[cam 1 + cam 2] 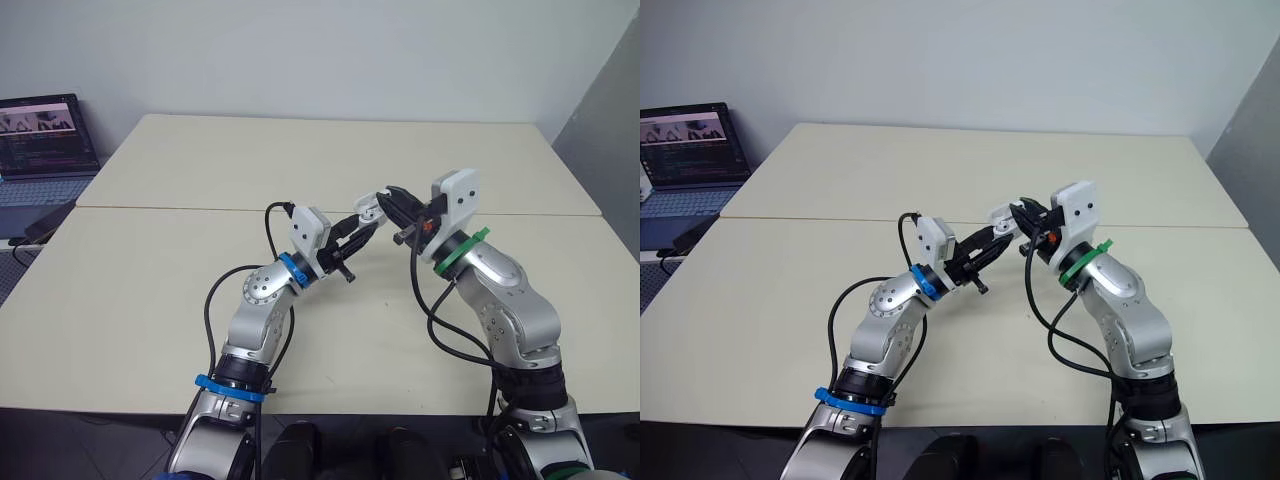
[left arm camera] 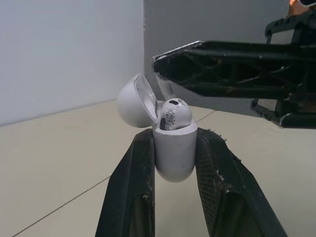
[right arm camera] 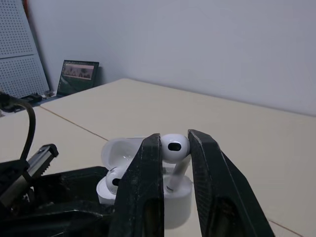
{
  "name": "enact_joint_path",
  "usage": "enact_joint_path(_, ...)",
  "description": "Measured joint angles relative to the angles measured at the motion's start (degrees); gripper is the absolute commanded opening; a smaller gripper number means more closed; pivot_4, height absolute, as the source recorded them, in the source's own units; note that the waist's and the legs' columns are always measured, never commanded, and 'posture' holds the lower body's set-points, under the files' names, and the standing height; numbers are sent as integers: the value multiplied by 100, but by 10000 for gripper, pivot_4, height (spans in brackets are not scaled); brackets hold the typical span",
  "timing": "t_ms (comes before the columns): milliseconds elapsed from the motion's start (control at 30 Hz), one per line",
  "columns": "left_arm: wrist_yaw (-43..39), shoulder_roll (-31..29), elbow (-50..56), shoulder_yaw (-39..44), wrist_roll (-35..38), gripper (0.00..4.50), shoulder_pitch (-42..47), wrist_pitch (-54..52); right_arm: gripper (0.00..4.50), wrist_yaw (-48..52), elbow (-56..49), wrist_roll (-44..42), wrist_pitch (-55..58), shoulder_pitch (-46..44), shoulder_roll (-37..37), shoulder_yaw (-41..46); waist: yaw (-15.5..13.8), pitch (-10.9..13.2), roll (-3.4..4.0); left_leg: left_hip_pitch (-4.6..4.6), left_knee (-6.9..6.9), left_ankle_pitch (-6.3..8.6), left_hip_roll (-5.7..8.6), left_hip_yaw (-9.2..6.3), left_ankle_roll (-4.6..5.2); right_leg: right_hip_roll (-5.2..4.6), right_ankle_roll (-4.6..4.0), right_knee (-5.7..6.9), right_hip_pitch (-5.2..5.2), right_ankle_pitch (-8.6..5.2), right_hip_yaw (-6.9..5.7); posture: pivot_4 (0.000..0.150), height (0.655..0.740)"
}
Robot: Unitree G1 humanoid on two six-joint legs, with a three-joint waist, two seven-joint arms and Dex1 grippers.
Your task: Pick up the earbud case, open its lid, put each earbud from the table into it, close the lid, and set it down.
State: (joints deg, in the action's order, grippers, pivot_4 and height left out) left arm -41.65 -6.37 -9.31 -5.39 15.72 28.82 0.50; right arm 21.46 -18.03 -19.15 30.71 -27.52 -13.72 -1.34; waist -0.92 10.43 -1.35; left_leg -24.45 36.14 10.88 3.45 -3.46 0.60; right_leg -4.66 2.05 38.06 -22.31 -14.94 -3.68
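Two buds, both hard to make out in the head views, where fingers and cables crowd the spot above the table (image 1: 150, 300). Left gripper (image 2: 175, 140) is clamped on the case (image 2: 174, 163), lid (image 2: 132, 101) flipped open, seated bud (image 2: 173, 113) inside. Right gripper (image 3: 174, 139) pinches the second bud (image 3: 175, 148) just over the case (stem down, can't tell if it's in the slot). Left wrist view gives the seated bud's head plainly; right wrist view gives the stem.
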Motion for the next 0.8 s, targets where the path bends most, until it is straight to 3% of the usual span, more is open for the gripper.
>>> enact_joint_path(433,-54,13,0,-6,0,7534,-19,-4,3920,230,99,228,-334,65,-217,-169,1,0,0,0,-1,0,0,0,0,0,0,-1,0,0,0,1500,7400)
enact_joint_path(600,-23,-3,2,26,5,7534,-73,-5,20128,315,101,207,-312,186,-219,-190,3,0,0,0,-1,0,-2,0,0,0,0,0,0,0,0,1500,7400)
enact_joint_path(800,-18,-13,4,33,5,7534,-87,-5,20128,370,85,-28,-169,185,-168,-114,2,0,0,0,-1,0,-2,-1,0,0,0,-1,0,0,-1,1500,7400)
